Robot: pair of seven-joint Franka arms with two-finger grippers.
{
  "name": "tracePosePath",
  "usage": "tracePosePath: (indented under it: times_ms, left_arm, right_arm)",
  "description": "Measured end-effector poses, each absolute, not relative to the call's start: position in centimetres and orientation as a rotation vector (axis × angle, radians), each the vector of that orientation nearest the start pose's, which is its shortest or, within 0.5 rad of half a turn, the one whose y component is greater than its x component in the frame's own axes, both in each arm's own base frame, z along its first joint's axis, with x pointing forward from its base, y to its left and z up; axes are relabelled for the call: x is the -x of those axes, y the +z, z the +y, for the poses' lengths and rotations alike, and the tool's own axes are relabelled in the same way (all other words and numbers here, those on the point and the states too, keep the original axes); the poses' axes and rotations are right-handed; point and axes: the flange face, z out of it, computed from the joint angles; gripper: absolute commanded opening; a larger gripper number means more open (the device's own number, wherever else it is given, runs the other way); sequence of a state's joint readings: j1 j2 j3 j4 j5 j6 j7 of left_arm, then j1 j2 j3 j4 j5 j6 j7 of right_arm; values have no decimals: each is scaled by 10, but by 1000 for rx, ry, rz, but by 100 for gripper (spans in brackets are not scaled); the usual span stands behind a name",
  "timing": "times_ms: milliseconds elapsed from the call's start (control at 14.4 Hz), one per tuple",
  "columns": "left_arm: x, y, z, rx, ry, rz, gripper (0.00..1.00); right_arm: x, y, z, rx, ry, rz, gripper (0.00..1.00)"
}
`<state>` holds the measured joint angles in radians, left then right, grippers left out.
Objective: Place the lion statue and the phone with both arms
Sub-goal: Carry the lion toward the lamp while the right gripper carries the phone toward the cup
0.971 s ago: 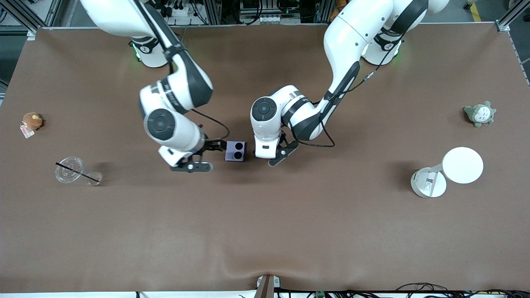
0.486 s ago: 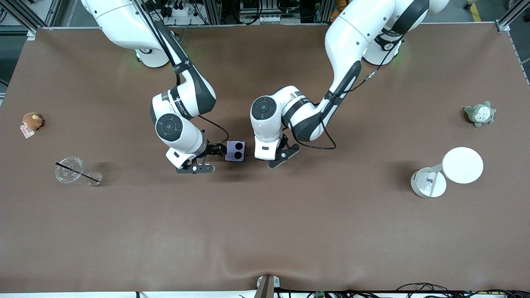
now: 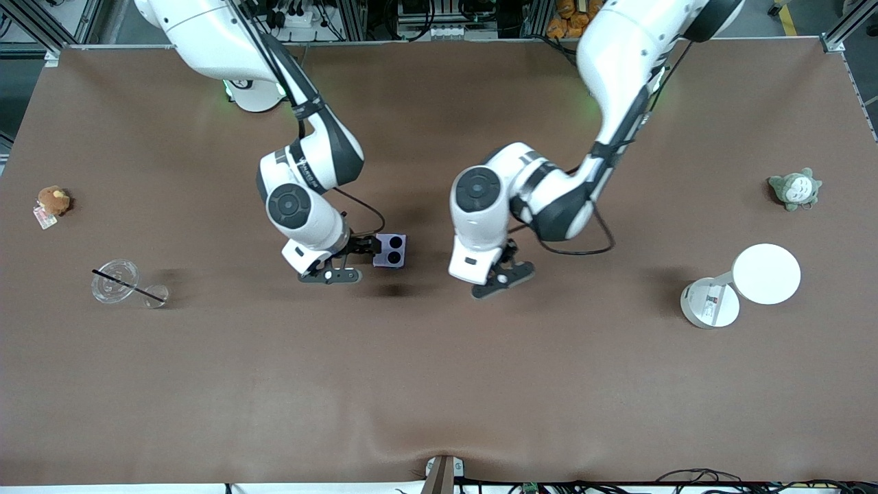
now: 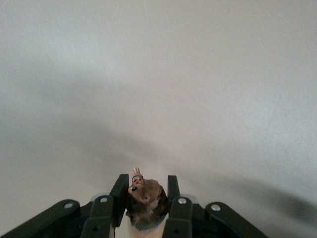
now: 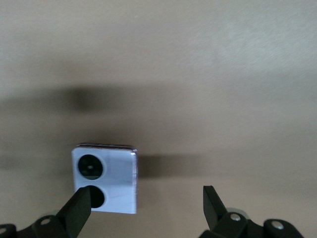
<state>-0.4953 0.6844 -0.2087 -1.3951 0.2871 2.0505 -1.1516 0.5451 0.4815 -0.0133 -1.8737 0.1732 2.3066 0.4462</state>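
The pale lavender phone lies face up on the brown table near the middle, its two black camera circles showing. My right gripper is open and still well above the table beside it. In the right wrist view the phone appears behind one fingertip, and the rest of the gap of the right gripper is empty. My left gripper is over the table beside the phone, toward the left arm's end. It is shut on the lion statue, held between its fingers in the left wrist view. The lion is hidden in the front view.
A brown plush with a tag and clear cups with a black straw lie toward the right arm's end. A grey-green plush and a white lamp stand toward the left arm's end.
My left arm has swung toward its own end of the table and nearer the front camera, carrying the lion. My right arm has shifted slightly toward the phone, which has stayed in place.
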Motion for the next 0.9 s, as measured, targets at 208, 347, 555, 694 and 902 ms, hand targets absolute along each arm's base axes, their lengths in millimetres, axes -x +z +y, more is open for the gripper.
tracePosePath:
  times_ms: [208, 347, 555, 694, 902]
  left_arm:
    - [-606, 338, -382, 3017, -125, -384, 0]
    - [-617, 354, -347, 3015, -76, -282, 0]
    - [-628, 368, -308, 3015, -39, -180, 0]
    - [-634, 369, -291, 3014, -25, -117, 0]
    - [-643, 368, -258, 3011, 0, -14, 0]
  right_arm:
    - [-528, 234, 353, 3048, 107, 99, 100]
    - [-520, 211, 367, 3046, 80, 112, 100]
    - [-513, 179, 377, 3058, 88, 107, 100]
    - [-512, 172, 379, 3061, 94, 115, 100]
    - [-513, 171, 379, 3062, 95, 117, 100]
